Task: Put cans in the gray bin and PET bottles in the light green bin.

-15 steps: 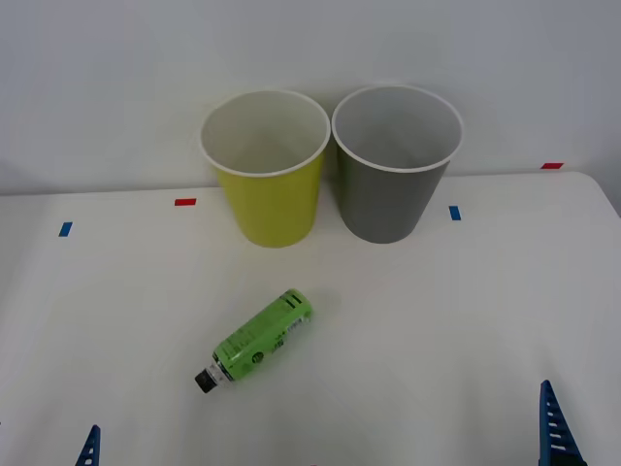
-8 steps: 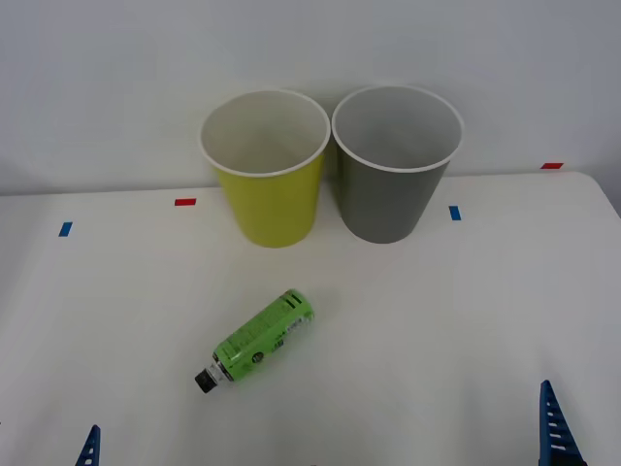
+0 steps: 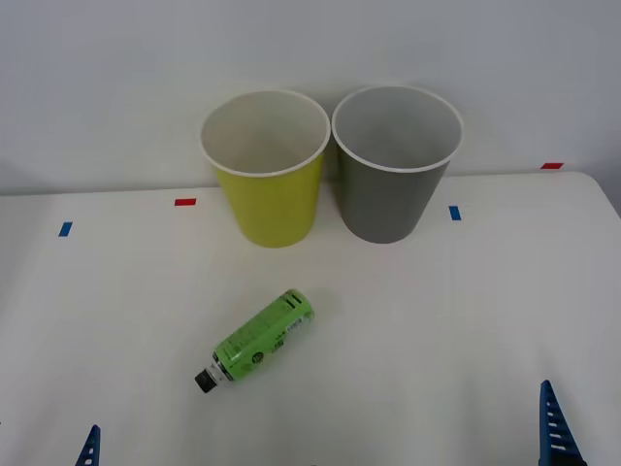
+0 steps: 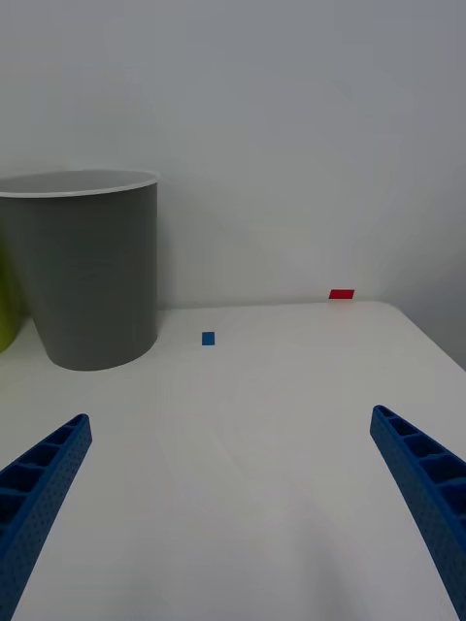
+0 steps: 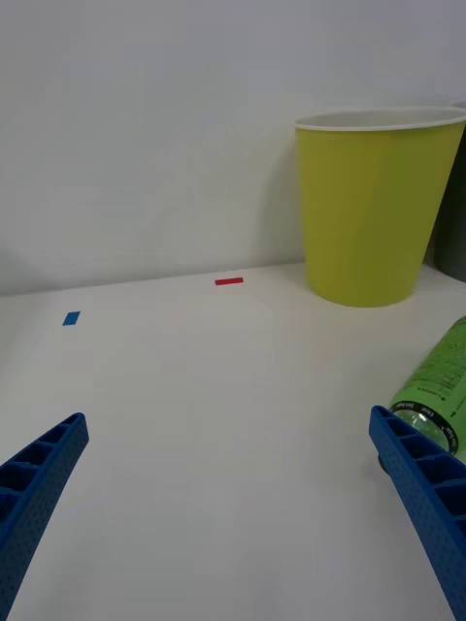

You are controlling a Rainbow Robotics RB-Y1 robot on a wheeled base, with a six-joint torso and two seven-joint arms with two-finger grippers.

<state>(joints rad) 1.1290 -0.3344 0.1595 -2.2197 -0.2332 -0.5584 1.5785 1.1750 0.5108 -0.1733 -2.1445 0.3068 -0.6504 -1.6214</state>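
A PET bottle with a green label and black cap lies on its side on the white table, cap toward the near left. Behind it stand the light green bin and, to its right, the gray bin, upright and touching. My left gripper is open near the table's front edge, with the bottle just beyond one finger and the light green bin farther off. At the front right my right gripper is also open and holds nothing, facing the gray bin. Cans are out of view.
Small tape marks lie on the table: red and blue at the left, blue at the right, with a red one on the wall just above the table's back edge. A white wall rises right behind the bins. The table's right edge runs near the red mark.
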